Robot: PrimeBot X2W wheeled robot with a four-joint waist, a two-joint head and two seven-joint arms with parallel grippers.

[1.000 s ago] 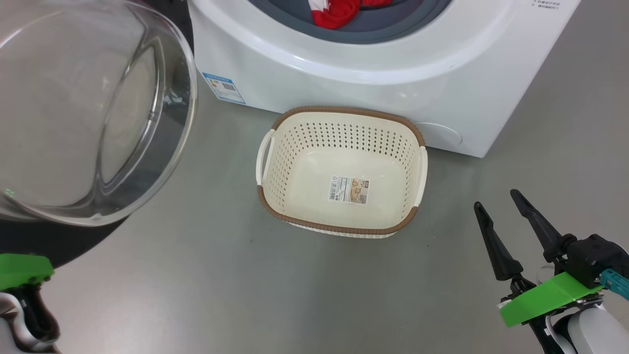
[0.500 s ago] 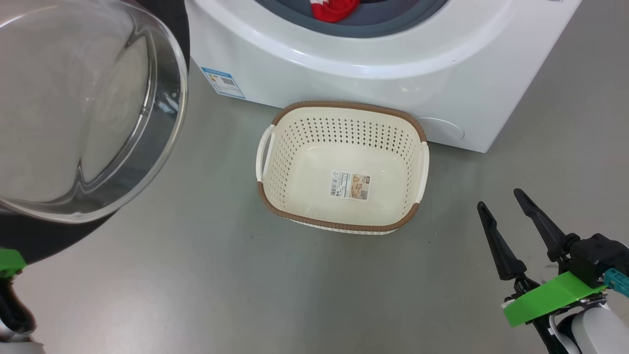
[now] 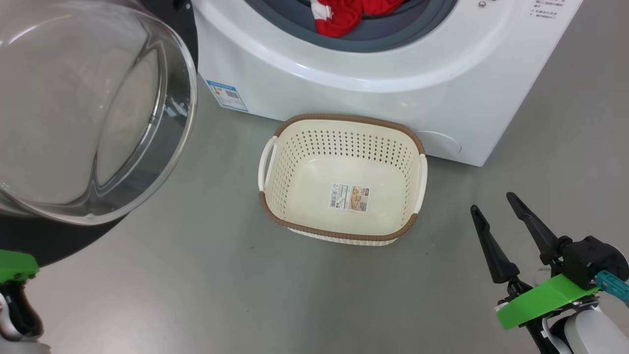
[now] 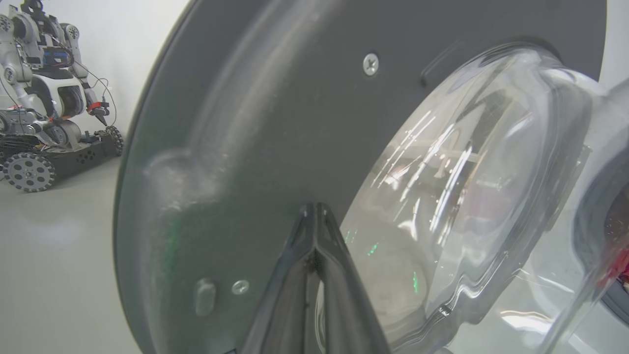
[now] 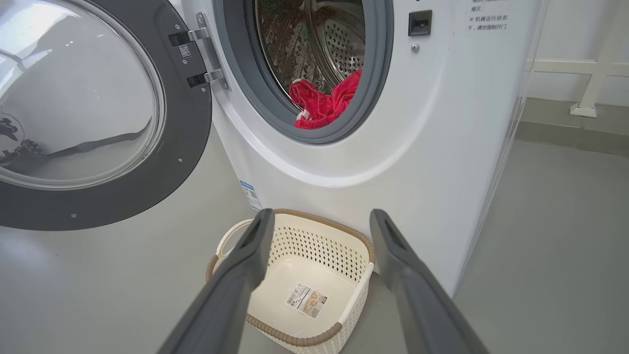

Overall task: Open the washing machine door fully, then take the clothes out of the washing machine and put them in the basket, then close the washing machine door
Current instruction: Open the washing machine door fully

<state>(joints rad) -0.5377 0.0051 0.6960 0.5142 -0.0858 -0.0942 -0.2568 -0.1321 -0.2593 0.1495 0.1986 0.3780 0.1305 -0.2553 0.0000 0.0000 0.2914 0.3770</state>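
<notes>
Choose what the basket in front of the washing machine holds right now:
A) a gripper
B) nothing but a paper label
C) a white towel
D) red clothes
B: the basket has just a paper label on its floor; the red clothes lie in the washing machine.

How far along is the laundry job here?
Not done: the washing machine door stands wide open. In hand: little; the left gripper is shut, tips by the door's inner face, the right gripper open and empty. Left: the clothes lie in the washing machine, the basket holds nothing, and the door needs closing.
</notes>
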